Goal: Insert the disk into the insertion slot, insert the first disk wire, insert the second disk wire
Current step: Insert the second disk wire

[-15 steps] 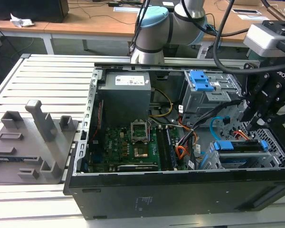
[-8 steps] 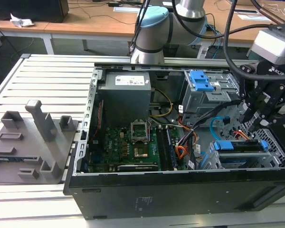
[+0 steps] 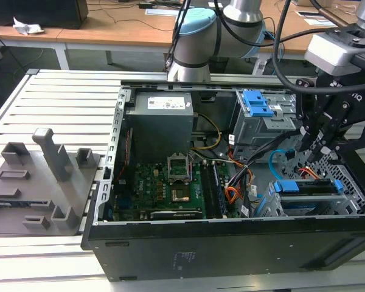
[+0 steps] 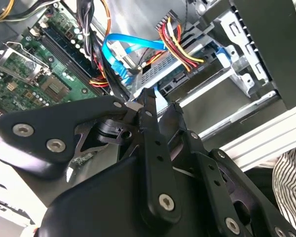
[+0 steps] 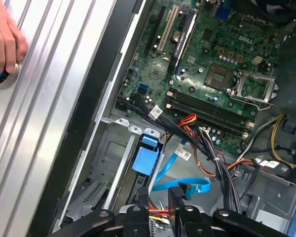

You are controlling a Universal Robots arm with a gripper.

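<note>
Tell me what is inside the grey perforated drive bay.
The disk, framed in its blue carrier, lies inside the insertion slot. The slot's metal walls cover the disk's underside and lower sides.

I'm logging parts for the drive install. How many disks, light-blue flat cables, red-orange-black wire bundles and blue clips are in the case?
disk: 1
light-blue flat cable: 1
red-orange-black wire bundle: 1
blue clip: 1
Total: 4
</note>
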